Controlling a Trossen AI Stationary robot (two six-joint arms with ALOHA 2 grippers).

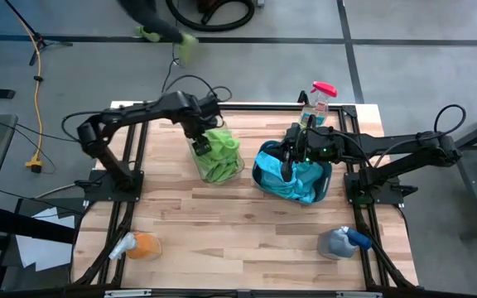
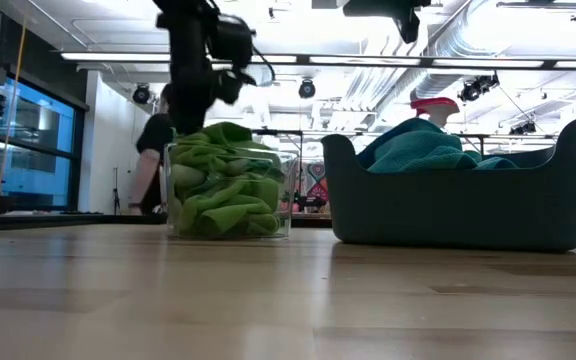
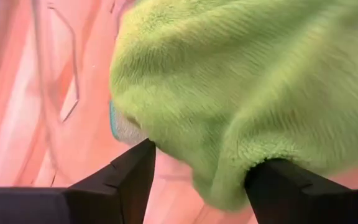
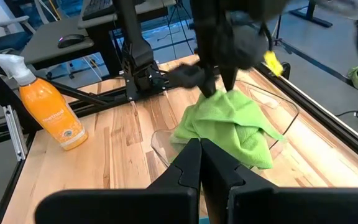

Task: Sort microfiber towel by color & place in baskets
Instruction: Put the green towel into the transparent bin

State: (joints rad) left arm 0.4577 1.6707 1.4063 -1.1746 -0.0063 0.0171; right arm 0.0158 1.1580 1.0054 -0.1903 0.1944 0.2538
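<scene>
I see my left gripper point(image 1: 201, 136) over the clear basket point(image 1: 219, 170), its fingers point(image 3: 126, 180) spread apart with a green towel point(image 3: 241, 87) lying between them on the heap of green towels point(image 2: 223, 180) that fills the basket. My right gripper point(image 1: 286, 165) sits over the dark teal basket point(image 2: 458, 205), fingers point(image 4: 194, 165) pressed together and empty; blue towels point(image 1: 305, 178) lie piled inside. The two baskets stand side by side mid-table.

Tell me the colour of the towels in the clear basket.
Lime green towels; the low view shows them best.
</scene>
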